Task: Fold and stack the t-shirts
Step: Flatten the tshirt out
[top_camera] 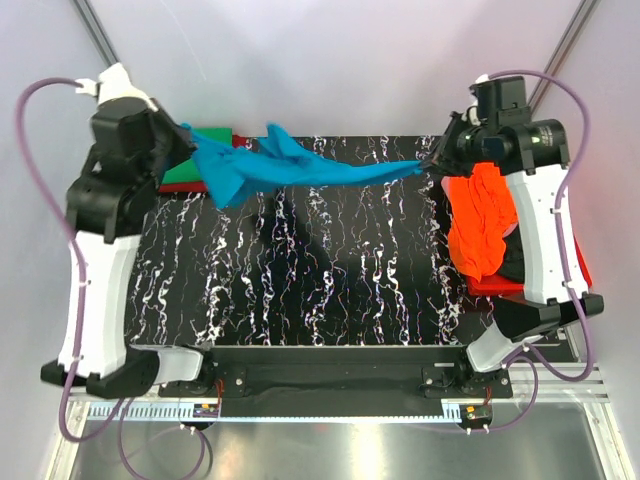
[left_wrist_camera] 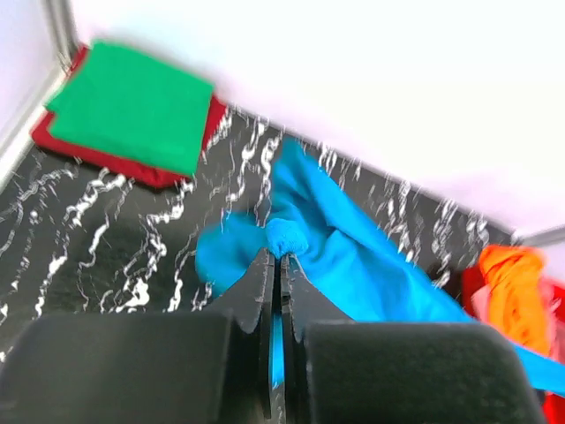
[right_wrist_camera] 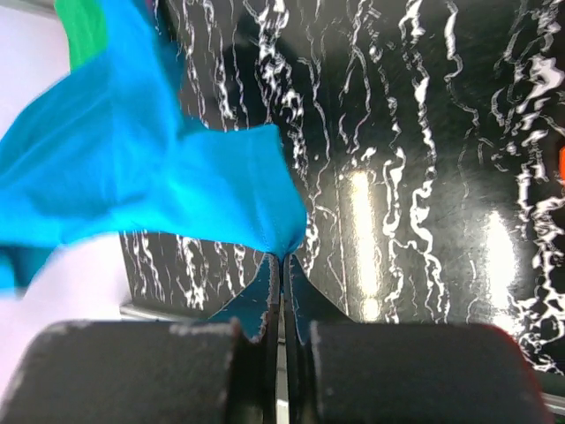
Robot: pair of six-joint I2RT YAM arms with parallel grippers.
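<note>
The marbled table point(top_camera: 330, 290) bears a red t-shirt point(left_wrist_camera: 132, 170) and a red bin point(top_camera: 492, 286).

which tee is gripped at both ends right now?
The teal blue t-shirt, stretched between left gripper and right gripper. The green t-shirt lies folded on the red t-shirt far left; orange t-shirt is bunched at right.

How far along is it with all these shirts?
Done: a green t-shirt lies folded on a red t-shirt at the far left. In hand: the teal t-shirt, stretched in the air between both arms' jaws, shut on it. Left: the crumpled orange t-shirt at the right.
</note>
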